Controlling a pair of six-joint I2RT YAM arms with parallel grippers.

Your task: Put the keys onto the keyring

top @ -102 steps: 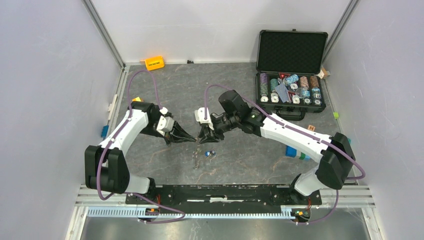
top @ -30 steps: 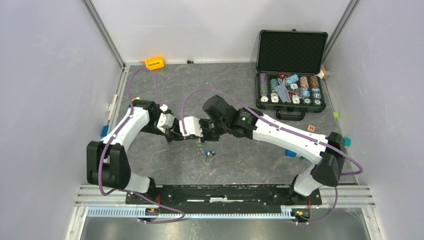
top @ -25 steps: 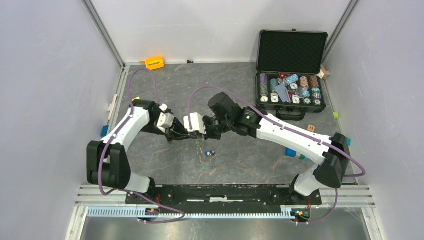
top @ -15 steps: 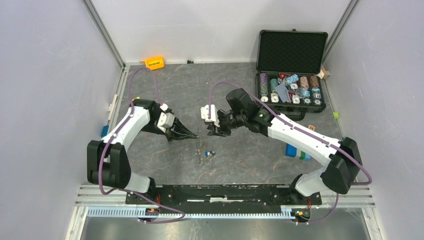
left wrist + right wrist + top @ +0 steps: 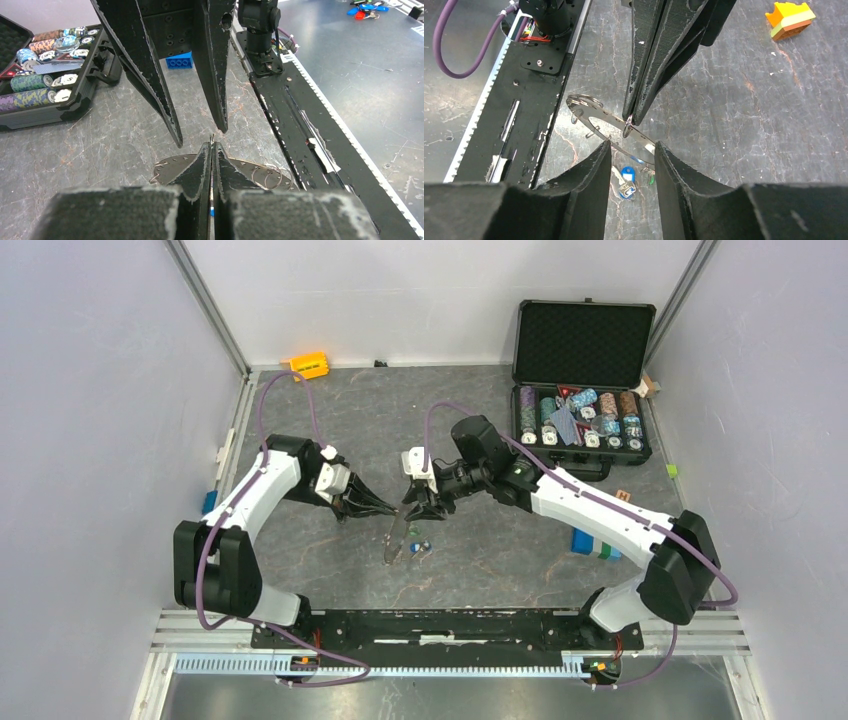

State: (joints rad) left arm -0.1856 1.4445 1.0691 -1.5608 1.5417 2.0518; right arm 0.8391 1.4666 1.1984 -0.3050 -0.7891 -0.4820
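The keyring [image 5: 395,538] is a flat silver ring. It hangs tilted above the table, with my left gripper [image 5: 392,510] shut on its upper rim. In the right wrist view the left fingers [image 5: 644,75] pinch the keyring [image 5: 580,109] from above. My right gripper [image 5: 632,144] stands open just short of the ring, with nothing between its fingers. The blue key [image 5: 624,181] lies on the table below, and the green key [image 5: 651,176] hangs from the keyring. In the left wrist view, the keyring [image 5: 175,167] spreads behind my shut left gripper [image 5: 211,145], and small wire rings [image 5: 267,176] hang on it.
An open black case of poker chips [image 5: 580,430] stands at the back right. An orange block [image 5: 309,365] lies at the back left, and blue and green blocks [image 5: 590,545] lie to the right. The black base rail [image 5: 440,625] runs along the near edge.
My right gripper has opened, pulled away from the left one, then come back close to the ring. The left gripper stays shut, and the keyring now hangs tilted from it.
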